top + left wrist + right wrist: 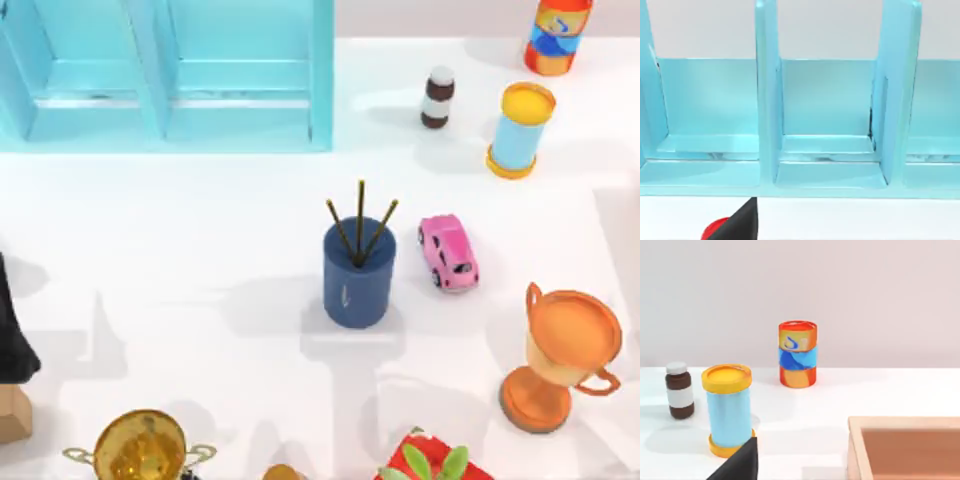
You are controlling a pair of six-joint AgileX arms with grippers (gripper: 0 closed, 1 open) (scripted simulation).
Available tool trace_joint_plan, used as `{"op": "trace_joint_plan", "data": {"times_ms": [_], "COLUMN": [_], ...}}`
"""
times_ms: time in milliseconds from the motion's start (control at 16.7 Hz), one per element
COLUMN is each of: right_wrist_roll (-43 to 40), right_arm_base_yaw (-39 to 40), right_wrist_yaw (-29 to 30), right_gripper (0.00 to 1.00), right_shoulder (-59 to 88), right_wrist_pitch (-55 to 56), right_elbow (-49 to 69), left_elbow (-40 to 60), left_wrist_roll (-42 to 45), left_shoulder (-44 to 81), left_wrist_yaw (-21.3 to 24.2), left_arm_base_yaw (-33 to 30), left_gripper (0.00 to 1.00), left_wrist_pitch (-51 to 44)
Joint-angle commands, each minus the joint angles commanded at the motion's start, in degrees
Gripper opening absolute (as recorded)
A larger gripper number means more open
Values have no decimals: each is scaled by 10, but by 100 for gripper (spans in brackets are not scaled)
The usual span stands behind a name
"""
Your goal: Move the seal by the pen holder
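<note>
Red knob of the seal [715,229] peeks out beside the left gripper's finger [740,222], can't tell its jaws | pen holder [358,272] mid-bench, well off from it | step: looks like the grab | next: carry seal to holder

Overhead table view; low wrist views toward shelf [825,100], can [730,410].

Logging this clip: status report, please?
Left arm at table's left edge. Seal, red knob, beside left gripper finger. Pen holder mid-table, pink toy car at its right.
</note>
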Motion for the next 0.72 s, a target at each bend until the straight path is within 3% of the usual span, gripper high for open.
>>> {"op": "trace_joint_plan", "data": {"times_ms": [360, 720], "right_wrist_roll": [0, 0], "right_arm_base_yaw": [0, 0], "right_wrist_yaw": [0, 0], "right_gripper": [100, 100], "right_shoulder": [0, 0], "right_wrist_pitch": [0, 0], "right_elbow": [0, 0], "left_elbow": [59, 312], "left_wrist_roll": [9, 40], "left_shoulder": [59, 330], "left_wrist_yaw": [-1, 0], "left_arm_base_yaw": [8, 35], "left_gripper": [100, 100], "left_wrist_pitch": [-50, -235]}}
